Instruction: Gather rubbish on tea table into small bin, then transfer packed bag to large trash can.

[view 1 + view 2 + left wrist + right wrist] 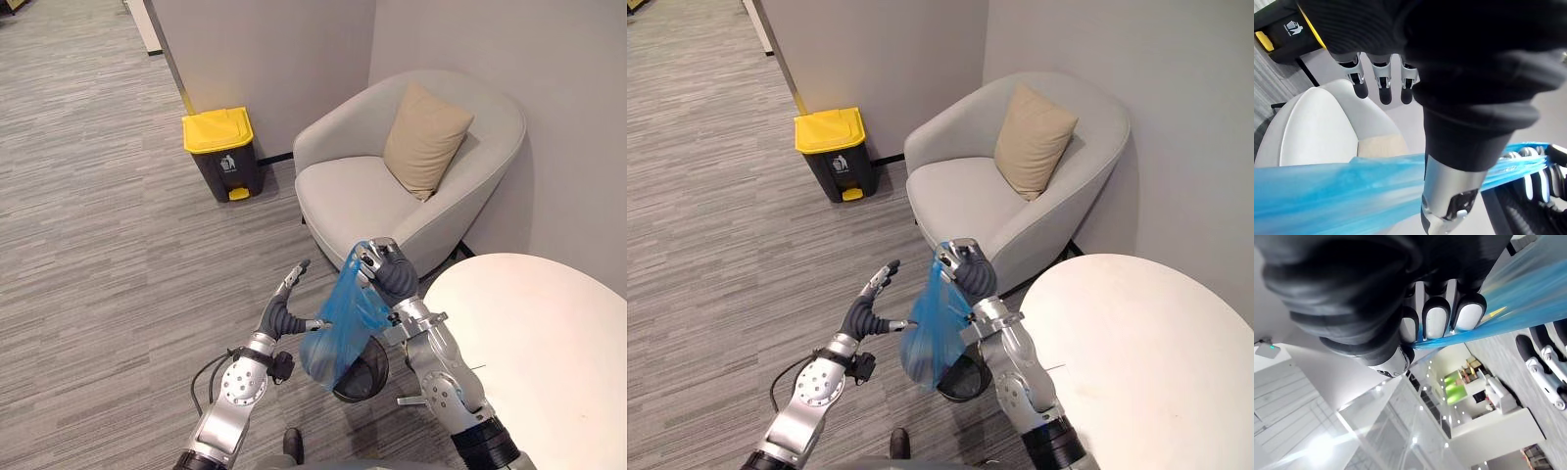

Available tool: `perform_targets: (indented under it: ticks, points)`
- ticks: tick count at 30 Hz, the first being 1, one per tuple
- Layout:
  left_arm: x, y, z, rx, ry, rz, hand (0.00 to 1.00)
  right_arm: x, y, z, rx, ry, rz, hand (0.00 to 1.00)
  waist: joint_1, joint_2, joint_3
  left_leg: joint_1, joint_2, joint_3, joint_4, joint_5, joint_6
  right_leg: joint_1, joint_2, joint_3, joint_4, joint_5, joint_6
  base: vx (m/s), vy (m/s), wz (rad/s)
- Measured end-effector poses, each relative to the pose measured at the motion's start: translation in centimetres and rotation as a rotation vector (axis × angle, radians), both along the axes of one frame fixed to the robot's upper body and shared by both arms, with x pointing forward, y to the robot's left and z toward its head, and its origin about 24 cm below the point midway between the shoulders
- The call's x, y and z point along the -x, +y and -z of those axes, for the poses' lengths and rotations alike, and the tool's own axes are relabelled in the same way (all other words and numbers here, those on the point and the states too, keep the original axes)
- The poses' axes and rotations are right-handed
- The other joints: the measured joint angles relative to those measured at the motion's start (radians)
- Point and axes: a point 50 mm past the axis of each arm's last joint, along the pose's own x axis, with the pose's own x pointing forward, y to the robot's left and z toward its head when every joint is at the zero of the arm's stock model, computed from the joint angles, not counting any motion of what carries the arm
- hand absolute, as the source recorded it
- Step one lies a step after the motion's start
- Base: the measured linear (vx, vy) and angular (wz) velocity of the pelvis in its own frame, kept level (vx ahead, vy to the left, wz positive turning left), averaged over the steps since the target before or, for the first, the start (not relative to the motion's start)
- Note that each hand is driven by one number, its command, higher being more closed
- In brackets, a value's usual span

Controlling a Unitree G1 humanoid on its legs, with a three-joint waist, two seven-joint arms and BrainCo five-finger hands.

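The right hand [385, 270] is raised on a bent arm low in the head views. Its fingers [1436, 321] are curled tight round the gathered top of the blue bag [345, 321], pinching the plastic. The left hand [282, 311] is just beside the bag on the robot's left. Its forearm angles up and its fingers [1382, 84] are straight and spread, holding nothing. Its thumb reaches sideways to the bag's side and seems to touch it.

Going by size, there is one pale grey armchair [351, 201] in the corner where the walls meet. One round white worktop [541, 345] stands on the robot's right, bare on the part in view. One large trash can [225, 162], dark with a shut yellow lid, stands on the grey carpeted floor [88, 245] against the wall, to the left of the armchair and well apart from both hands. The one blue bag hangs full and bulging from the right hand, between the two arms. Its lower end is over the rim of one small bin [366, 378], a dark mesh one standing on the floor beside the worktop. I cannot tell whether the bag's bottom is clear of the bin. One tan cushion [425, 137] leans upright against the armchair's back.
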Motion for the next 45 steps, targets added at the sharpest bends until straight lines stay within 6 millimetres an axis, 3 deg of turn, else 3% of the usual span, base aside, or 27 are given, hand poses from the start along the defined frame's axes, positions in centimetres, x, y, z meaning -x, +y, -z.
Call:
perform_targets:
  ticks: [14,31,38,45]
  points:
    - [0.2,-1.4,2.9,-0.039,0.112,-0.042,0.0,1.5,4.6,-2.1,-0.08,-0.06,-0.22,1.0,0.0,-0.004,-0.04,0.01,0.001,-0.007,-0.001,0.006,0.005,0.005,0.0,0.005,0.002,0.002,-0.001,0.0,0.001,0.0]
    - [1.4,-1.5,6.9,-0.148,0.275,-0.076,0.0,1.8,5.7,-2.0,-0.088,-0.018,-0.208,1.0,0.006,-0.013,-0.046,0.017,0.017,0.0,-0.008,0.012,-0.004,0.007,0.016,0.024,0.002,0.009,-0.002,0.0,0.003,-0.02]
    - [1.4,-1.9,6.9,-0.129,0.272,-0.112,0.0,2.5,8.5,-3.9,-0.094,-0.088,-0.335,1.0,0.01,-0.016,-0.049,0.02,0.015,-0.002,-0.008,0.014,-0.004,0.007,0.013,0.024,0.003,0.009,-0.002,0.0,0.0,0.0]
    - [2.7,-2.8,9.3,-0.208,0.363,-0.1,0.0,3.5,10.4,-4.9,-0.108,-0.116,-0.419,1.0,0.014,-0.021,-0.057,0.019,0.02,-0.009,-0.009,0.014,-0.005,0.01,0.016,0.023,0.002,0.009,-0.002,0.0,0.0,0.0]
